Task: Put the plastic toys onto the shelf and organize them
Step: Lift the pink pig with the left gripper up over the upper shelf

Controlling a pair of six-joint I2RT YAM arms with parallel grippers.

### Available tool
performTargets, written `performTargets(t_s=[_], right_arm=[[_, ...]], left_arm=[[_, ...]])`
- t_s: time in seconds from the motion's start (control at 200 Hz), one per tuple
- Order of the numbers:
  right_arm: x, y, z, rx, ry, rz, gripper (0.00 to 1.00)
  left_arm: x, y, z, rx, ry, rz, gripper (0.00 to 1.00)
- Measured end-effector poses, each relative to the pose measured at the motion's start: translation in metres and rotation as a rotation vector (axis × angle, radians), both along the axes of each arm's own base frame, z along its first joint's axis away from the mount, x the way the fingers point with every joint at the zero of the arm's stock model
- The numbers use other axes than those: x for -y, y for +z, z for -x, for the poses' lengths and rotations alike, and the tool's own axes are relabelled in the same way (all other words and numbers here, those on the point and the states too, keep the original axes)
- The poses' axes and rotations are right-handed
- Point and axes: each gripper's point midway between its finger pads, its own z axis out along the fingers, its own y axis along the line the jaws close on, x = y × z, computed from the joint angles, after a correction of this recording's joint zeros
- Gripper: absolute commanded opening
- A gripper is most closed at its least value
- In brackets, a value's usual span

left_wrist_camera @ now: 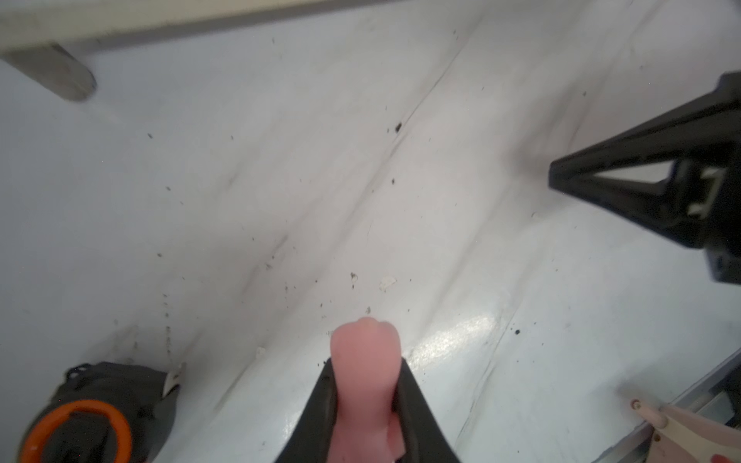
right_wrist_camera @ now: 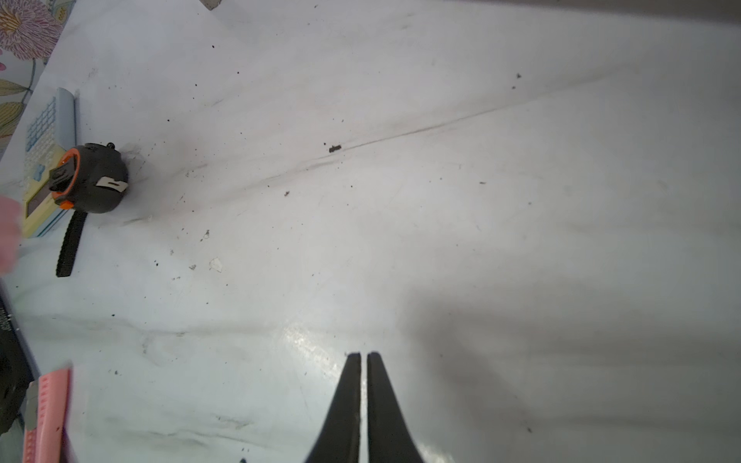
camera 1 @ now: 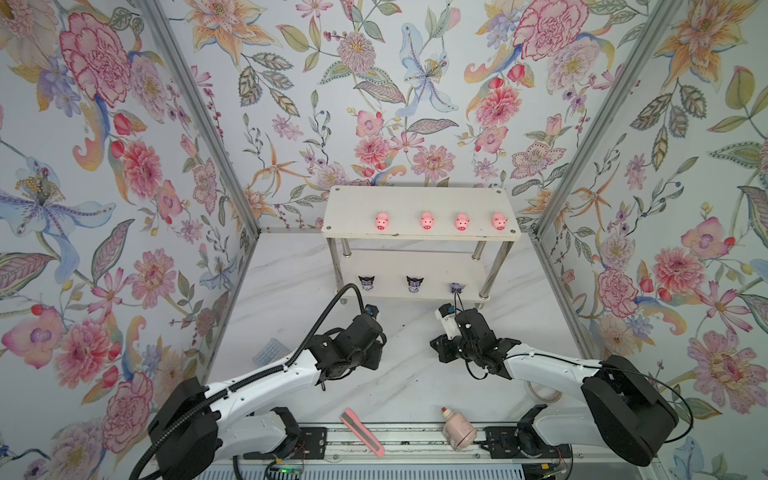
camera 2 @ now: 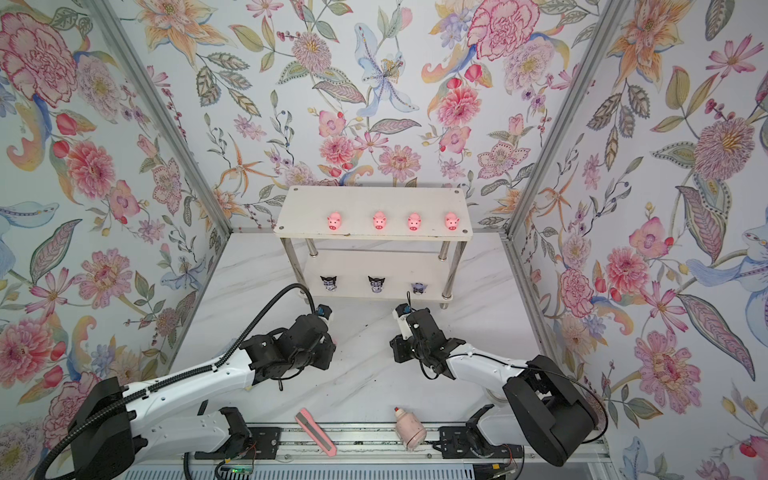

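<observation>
The white two-tier shelf [camera 1: 419,198] [camera 2: 374,198] stands at the back in both top views. Several pink pig toys [camera 1: 427,220] sit in a row on its top board. Three purple-white horned figurines [camera 1: 414,284] line the lower board. In the left wrist view my left gripper [left_wrist_camera: 365,364] is shut on another pink pig [left_wrist_camera: 365,344], held just above the white floor in front of the shelf. My right gripper [right_wrist_camera: 364,354] is shut and holds nothing. It hangs over the floor to the right [camera 1: 438,345], and one black finger shows in the left wrist view [left_wrist_camera: 641,180].
A pink box cutter [camera 1: 362,432] and a pale pink bottle with a red cap [camera 1: 457,430] lie by the front rail. A black-orange tape measure [right_wrist_camera: 90,178] and a pale blue-yellow keypad toy [camera 1: 270,351] sit at the left. Floral walls close three sides.
</observation>
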Motion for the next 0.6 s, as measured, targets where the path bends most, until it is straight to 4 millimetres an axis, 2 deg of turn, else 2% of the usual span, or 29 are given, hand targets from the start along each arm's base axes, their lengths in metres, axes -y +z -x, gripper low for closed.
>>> performTargets(t_s=[0.17,0.27,0.46,0.601], right_arm=[[-0.001,-0.009,0.007,-0.026,0.021,-0.009,0.08],[-0.003,-0.007,0.008,-0.023,0.029,-0.023,0.08],[-0.004,-0.003,0.009,-0.018,0.034,-0.04,0.08],[-0.005,0.002,0.011,-0.015,0.037,-0.057,0.09]], left_arm=[[-0.001,0.099,-0.029,0.149,0.037,0.013,0.24],[-0.012,0.144,-0.048,0.202,0.076,0.002,0.24],[-0.038,0.201,-0.09,0.244,0.157,-0.061,0.23],[-0.043,0.245,-0.12,0.278,0.179,-0.089,0.23]])
